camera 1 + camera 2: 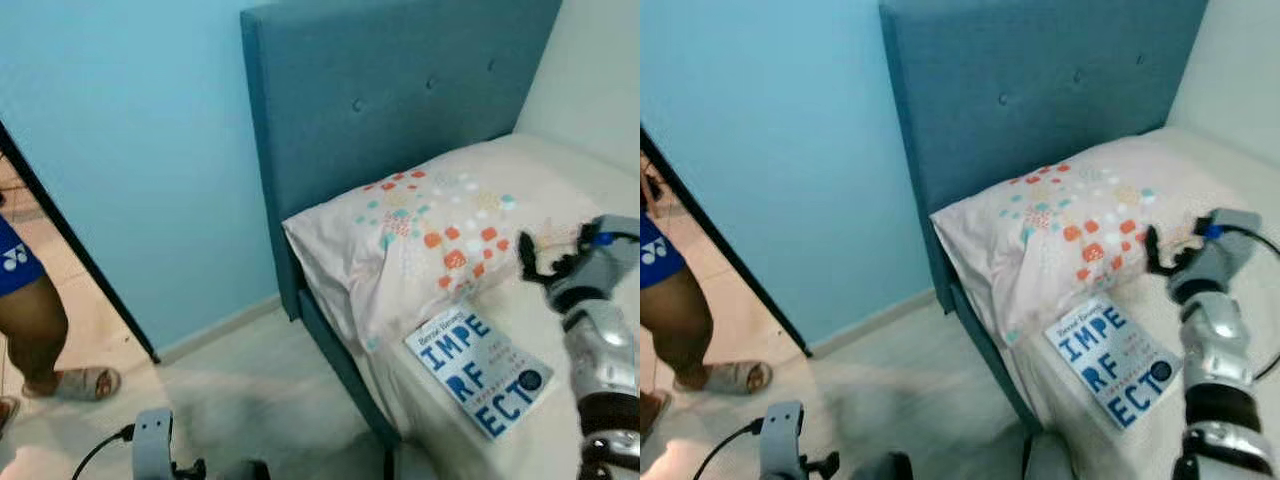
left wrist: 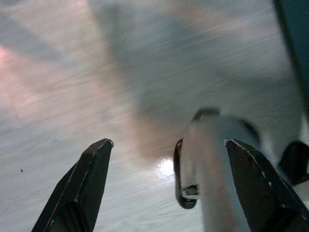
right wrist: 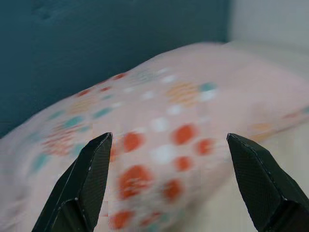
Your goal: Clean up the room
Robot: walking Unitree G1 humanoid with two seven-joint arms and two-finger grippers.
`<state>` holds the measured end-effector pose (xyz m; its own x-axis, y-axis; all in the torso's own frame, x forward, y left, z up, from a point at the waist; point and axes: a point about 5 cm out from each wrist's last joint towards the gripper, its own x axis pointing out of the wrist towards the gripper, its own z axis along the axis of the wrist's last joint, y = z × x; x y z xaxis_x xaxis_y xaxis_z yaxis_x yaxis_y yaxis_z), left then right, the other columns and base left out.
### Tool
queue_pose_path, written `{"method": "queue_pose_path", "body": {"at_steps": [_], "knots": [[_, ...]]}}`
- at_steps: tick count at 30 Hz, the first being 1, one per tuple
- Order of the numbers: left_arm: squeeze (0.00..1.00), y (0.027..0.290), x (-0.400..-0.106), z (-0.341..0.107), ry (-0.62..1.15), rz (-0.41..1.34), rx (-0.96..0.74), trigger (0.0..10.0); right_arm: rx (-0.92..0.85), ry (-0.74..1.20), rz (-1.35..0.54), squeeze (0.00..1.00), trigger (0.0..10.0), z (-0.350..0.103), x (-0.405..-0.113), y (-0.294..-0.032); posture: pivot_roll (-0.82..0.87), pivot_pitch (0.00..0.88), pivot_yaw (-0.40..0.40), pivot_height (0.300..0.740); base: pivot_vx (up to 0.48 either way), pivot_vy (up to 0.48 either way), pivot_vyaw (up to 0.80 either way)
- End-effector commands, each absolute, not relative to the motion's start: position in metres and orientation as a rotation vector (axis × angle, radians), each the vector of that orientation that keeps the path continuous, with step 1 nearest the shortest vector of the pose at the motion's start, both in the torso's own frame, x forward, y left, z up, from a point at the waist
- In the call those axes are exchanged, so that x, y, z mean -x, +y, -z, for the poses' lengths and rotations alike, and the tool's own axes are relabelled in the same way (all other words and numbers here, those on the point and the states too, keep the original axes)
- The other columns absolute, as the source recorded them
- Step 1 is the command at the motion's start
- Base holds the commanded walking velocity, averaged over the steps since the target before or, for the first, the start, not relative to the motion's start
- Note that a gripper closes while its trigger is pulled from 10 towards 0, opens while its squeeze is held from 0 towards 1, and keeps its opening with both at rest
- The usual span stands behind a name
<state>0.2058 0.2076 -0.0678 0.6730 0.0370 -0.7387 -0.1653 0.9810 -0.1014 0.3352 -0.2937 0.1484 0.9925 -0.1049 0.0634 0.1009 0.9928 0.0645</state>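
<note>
I'm looking down at the head end of a bed (image 1: 560, 440), its teal headboard (image 1: 400, 90) up against a light blue wall (image 1: 130, 150), and the near corner of the mattress is right at my feet. To my left the pale floor (image 1: 250, 380) is open between the bed's side edge and a dark door frame (image 1: 80, 250), where a person's leg (image 1: 35, 330) in a sandal (image 1: 85, 381) stands just past the doorway. On the bed, a pale pillow (image 1: 450, 230) with orange and teal dots lies against the headboard, its corner hanging just over the mattress edge. A blue-and-white book (image 1: 480, 372) lies flat just below the pillow, close to the bed's side edge and touching or nearly touching the pillow's lower hem, I can't tell which. My right arm is raised over the mattress, forearm upright, wrist bent toward the pillow; the right gripper (image 1: 535, 262) hovers at the pillow's near side with its fingers (image 3: 87, 183) spread wide apart, nothing between them. My left gripper (image 2: 169, 188) hangs low over the floor beside the bed, fingers also spread, with part of my own grey body between them in the wrist view.
</note>
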Motion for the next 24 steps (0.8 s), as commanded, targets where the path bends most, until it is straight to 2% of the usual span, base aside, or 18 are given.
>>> {"method": "queue_pose_path", "body": {"at_steps": [1, 5, 9, 13, 19, 24], "knots": [[0.0, 0.206, -0.203, 0.07, 0.849, -0.11, 0.156, 10.0, -0.082, 0.04, 0.025, 0.0, 10.0, -0.117, -0.333, -0.27, -0.08, 0.095, 0.023, 0.68, -0.48, 0.0, 0.0], [0.0, 0.205, -0.204, 0.07, 0.845, -0.107, 0.159, 10.0, -0.09, 0.096, -0.003, 0.0, 10.0, -0.101, -0.33, -0.258, -0.08, 0.094, 0.024, 0.69, -0.48, 0.0, 0.0], [0.0, 0.204, -0.202, 0.07, 0.837, -0.097, 0.16, 10.0, -0.087, 0.313, -0.069, 0.0, 10.0, -0.045, -0.31, -0.233, -0.07, 0.094, 0.024, 0.71, -0.083, 0.0, 0.0], [0.0, 0.204, -0.197, 0.073, 0.856, -0.09, 0.143, 10.0, -0.111, 0.415, -0.065, 0.0, 10.0, -0.021, -0.295, -0.228, -0.07, 0.094, 0.025, 0.725, 0.0, 0.0, 0.0], [0.0, 0.204, -0.176, 0.084, 0.939, -0.083, 0.11, 10.0, -0.089, 0.696, 0.0, 0.0, 10.0, 0.033, -0.246, -0.23, -0.07, 0.09, 0.023, 0.74, 0.0, 0.0, 0.0], [0.0, 0.204, -0.17, 0.087, 0.963, -0.084, 0.105, 10.0, -0.097, 0.771, 0.025, 0.0, 10.0, 0.047, -0.228, -0.23, -0.07, 0.093, 0.022, 0.74, 0.0, 0.0, 0.0]]}}
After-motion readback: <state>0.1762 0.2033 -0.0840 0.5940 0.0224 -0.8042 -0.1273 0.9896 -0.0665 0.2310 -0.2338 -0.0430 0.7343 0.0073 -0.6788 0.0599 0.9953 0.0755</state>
